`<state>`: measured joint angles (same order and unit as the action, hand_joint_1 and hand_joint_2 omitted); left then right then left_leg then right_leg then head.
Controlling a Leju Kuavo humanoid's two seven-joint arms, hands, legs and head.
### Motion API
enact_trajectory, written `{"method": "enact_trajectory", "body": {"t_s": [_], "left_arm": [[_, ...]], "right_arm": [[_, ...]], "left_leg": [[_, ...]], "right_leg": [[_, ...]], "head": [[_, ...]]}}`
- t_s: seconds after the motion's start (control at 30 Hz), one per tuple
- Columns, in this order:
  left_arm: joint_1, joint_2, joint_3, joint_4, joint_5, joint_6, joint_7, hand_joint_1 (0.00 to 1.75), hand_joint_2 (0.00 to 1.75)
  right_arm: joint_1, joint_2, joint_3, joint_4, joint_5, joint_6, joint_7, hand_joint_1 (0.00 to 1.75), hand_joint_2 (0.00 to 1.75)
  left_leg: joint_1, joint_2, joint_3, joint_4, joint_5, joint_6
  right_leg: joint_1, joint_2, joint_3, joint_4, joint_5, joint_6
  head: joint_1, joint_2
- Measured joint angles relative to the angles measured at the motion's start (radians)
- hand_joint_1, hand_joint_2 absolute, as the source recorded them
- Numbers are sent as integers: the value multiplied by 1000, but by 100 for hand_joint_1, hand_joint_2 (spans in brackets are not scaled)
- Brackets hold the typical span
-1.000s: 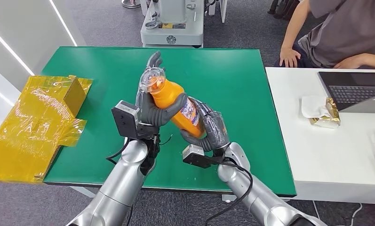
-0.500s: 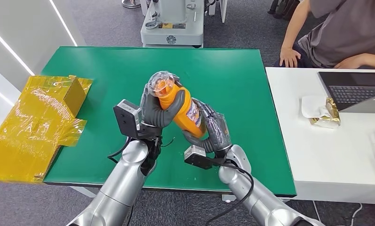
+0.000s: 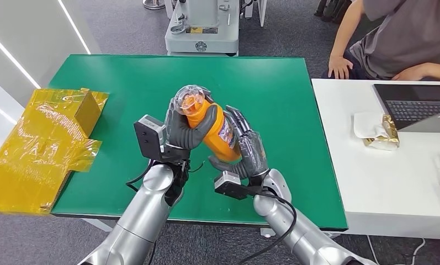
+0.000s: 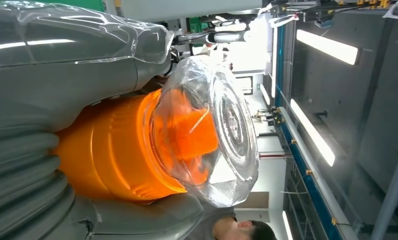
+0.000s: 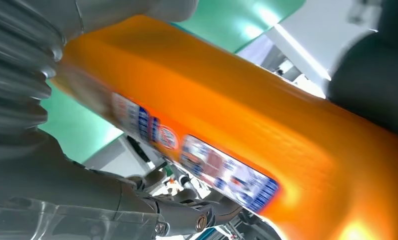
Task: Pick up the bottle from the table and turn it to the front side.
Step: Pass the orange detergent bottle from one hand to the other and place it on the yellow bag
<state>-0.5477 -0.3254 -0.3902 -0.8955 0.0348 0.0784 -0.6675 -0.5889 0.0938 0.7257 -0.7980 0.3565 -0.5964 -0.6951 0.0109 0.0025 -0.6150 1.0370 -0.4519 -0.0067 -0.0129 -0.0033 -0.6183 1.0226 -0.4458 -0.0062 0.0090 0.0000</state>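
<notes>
While the bottle (image 3: 209,124) hangs tilted above the green table (image 3: 272,88), cap up and away, the left hand (image 3: 185,128) wraps its neck and the right hand (image 3: 244,149) cups its lower body.

Bright, even overhead light; right wrist view blurred, ceiling strips glaring

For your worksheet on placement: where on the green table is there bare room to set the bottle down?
Green table: bare across the far half, and along its right edge. Crowded: the near middle, where left hand and right hand hold the orange bottle; yellow wrapped box overlaps the left edge.
</notes>
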Motion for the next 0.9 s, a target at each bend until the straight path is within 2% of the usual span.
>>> {"method": "enact_trajectory", "body": {"t_s": [0.13,0.23,0.43,0.67,0.9], "left_arm": [[0,0,0,2,1,13,0,175,175],[0,1,0,5,1,29,0,175,175],[2,10,9,9,3,62,-7,175,175],[19,46,18,3,-123,175,-18,175,175],[22,91,21,2,-224,229,-7,175,175]], "right_arm": [[9,4,1,-49,-37,-3,-1,0,175],[33,11,-9,-121,-90,-46,-1,0,175],[183,68,-130,-450,-113,-86,-7,0,175],[379,152,-173,-822,1,-86,-8,0,175],[422,163,-170,-1004,48,-85,-7,0,175]], "left_leg": [[0,0,0,0,0,0],[0,0,0,0,0,0],[0,-1,0,-1,0,0],[0,0,0,-2,-1,0],[0,0,0,-1,0,-1]], "right_leg": [[0,0,0,0,0,0],[0,0,0,0,0,0],[0,0,0,0,-1,0],[0,-1,0,0,-2,-1],[0,-1,0,0,-1,0]], "head": [[0,0],[0,0],[0,0],[0,0],[1,0]]}}
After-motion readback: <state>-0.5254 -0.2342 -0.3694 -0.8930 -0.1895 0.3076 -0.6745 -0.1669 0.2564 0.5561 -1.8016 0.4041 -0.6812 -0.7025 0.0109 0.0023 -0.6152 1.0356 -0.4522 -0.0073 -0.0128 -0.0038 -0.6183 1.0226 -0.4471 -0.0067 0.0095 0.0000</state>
